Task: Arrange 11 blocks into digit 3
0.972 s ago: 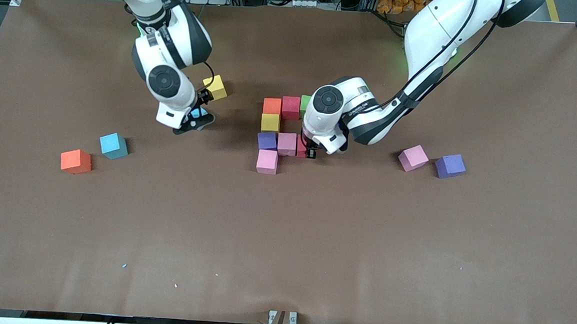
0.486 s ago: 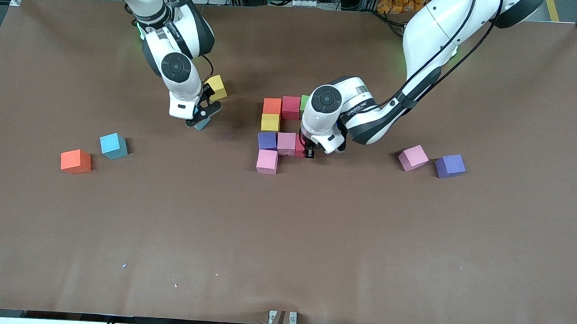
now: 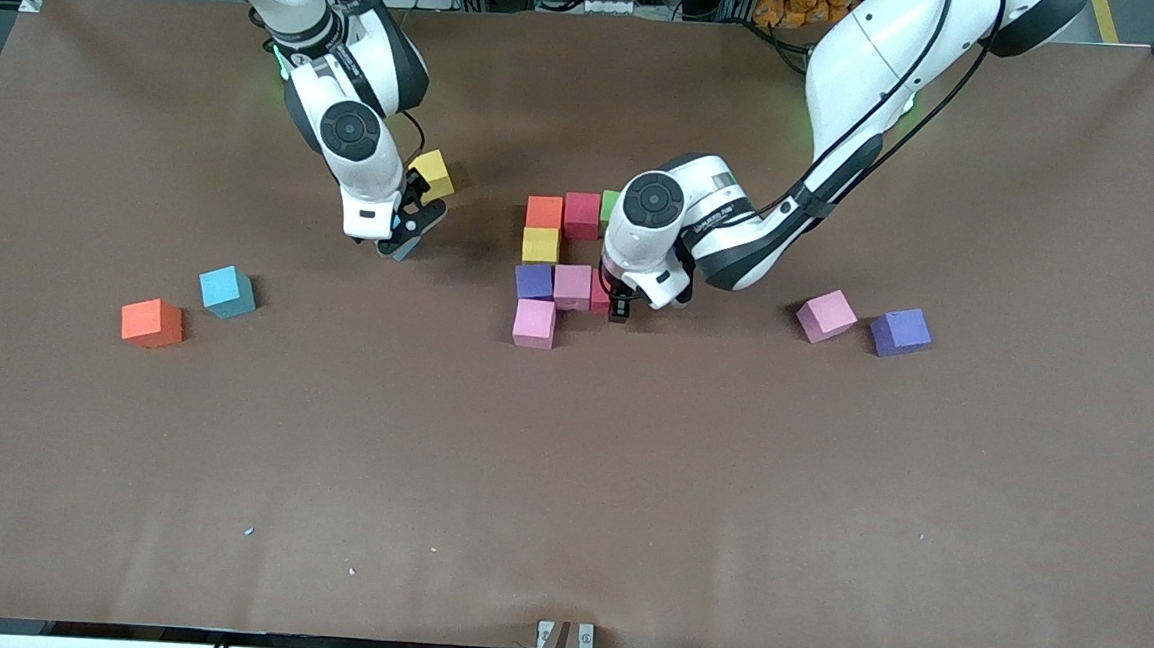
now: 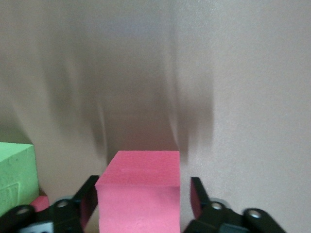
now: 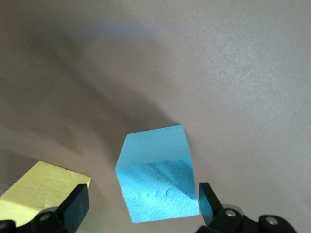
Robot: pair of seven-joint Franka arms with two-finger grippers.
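Everything here is placed by the half-built number (image 3: 553,262) in the middle of the table (image 3: 565,524). Well apart from it, toward the right arm's end, a loose orange block (image 3: 151,323) and a blue block (image 3: 226,292) are left waiting, because they are not needed yet. Closer to the number, the right gripper (image 3: 404,241) is held low over a second blue block (image 5: 158,177). Its fingers are spread wide on both sides of the block and no squeeze is seen, so it is probably about to be picked up. A loose yellow block (image 3: 433,175) is seen just beside that gripper. In the number, eight blocks are already pushed together so that the bars can be read. At its edge toward the left arm's end, a red block (image 3: 600,293) is set down next to a pink one to end the middle bar. The left gripper (image 3: 619,311) is held around it, with its fingers opened and a gap showing, so the block looks let go. A pink block (image 3: 826,315) and a purple block (image 3: 900,331) are left near the number, toward the left arm's end, likely for the last bar.
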